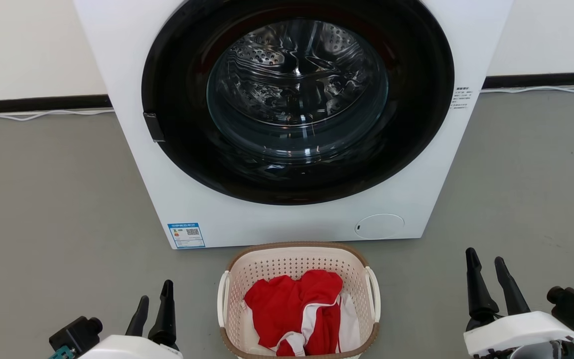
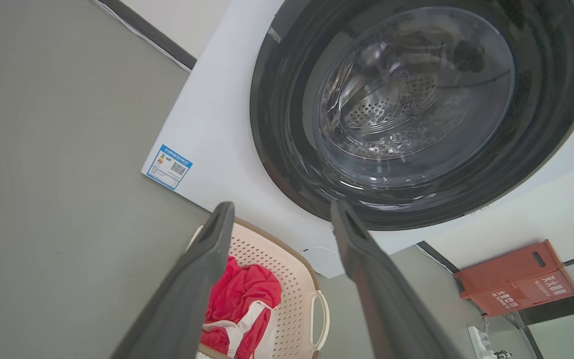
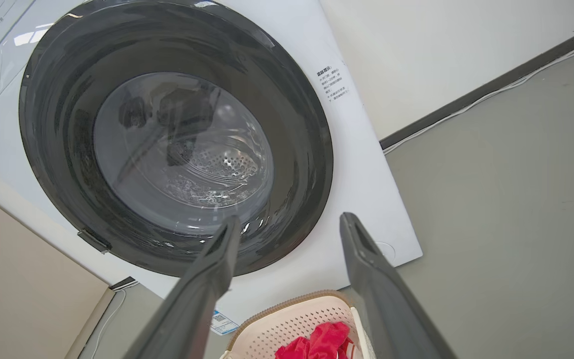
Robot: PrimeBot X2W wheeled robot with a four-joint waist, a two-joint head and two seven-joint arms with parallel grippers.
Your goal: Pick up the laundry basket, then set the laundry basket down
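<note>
The laundry basket (image 1: 287,262) stands on the grey floor just in front of the washing machine, cream-white and perforated with a brown rim. Red and white clothes (image 1: 297,309) lie inside it. A white loop handle sits on each side, the left handle (image 1: 222,299) and the right handle (image 1: 374,294). My left gripper (image 1: 155,299) is open at the lower left, apart from the basket. Off to the lower right my right gripper (image 1: 486,262) is open too, holding nothing. Both wrist views catch the basket (image 2: 292,279) (image 3: 292,319) below the spread fingers.
The big white washing machine (image 1: 132,75) with its dark round door (image 1: 416,75) stands right behind the basket. Bare grey floor (image 1: 43,199) lies to both sides. A red box (image 2: 516,276) stands by the wall, and a white cable (image 1: 33,115) runs along the skirting.
</note>
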